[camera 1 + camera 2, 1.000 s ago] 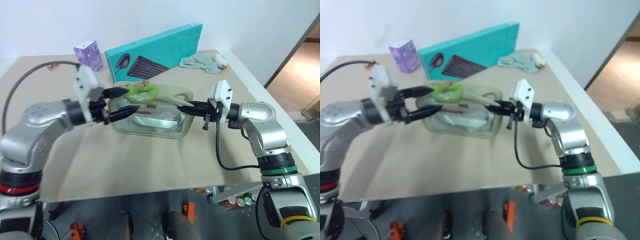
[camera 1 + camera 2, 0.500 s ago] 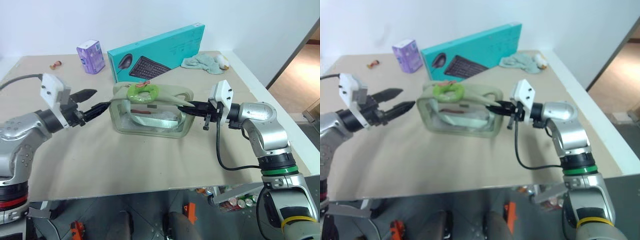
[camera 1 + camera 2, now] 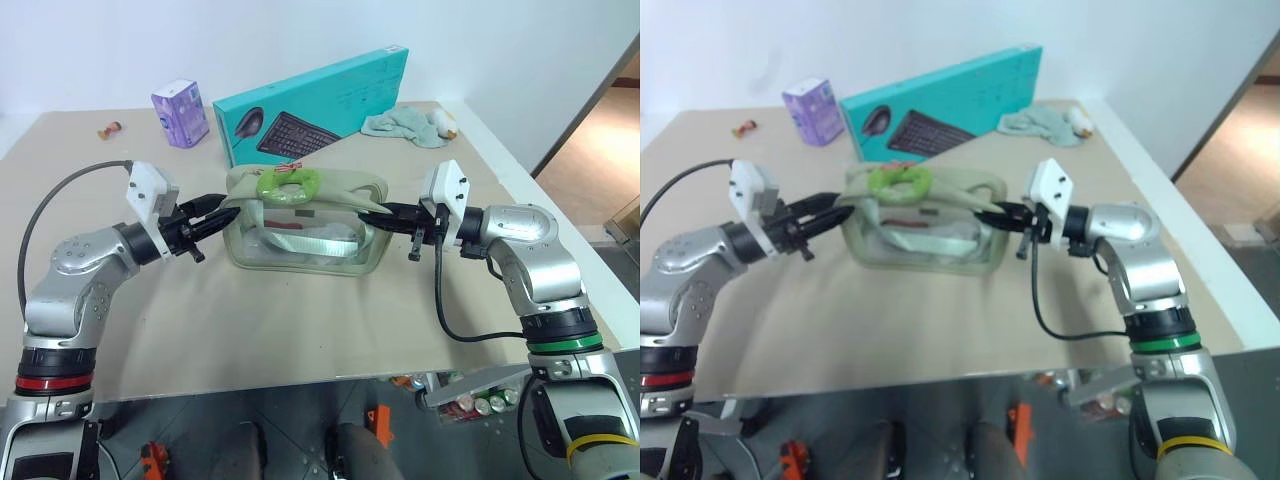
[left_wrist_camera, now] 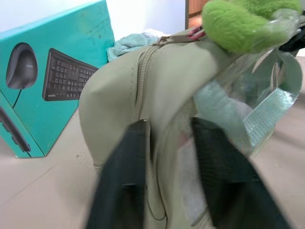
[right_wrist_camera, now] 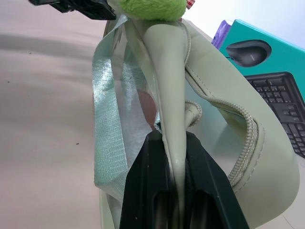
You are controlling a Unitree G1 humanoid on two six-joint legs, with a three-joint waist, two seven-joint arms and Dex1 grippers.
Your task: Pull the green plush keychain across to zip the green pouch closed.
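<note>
The wide tan surface (image 3: 300,330) carries a long teal cardboard keyboard box (image 3: 310,105) propped at the back, and in front of it the boxy pale sage-green fabric pouch with clear plastic sides (image 3: 300,235). The right hand (image 3: 385,212) is clamped shut on the pouch's right end flap, apparently to anchor the bag against a pull on the zip. The left hand (image 3: 225,213) has its fingers (image 4: 125,176) around the pouch's left end fabric, nearly closed; a firm grip I cannot tell. The small lime-green fuzzy ring keychain (image 3: 286,184) lies on the pouch top, left of centre, touched by neither hand.
</note>
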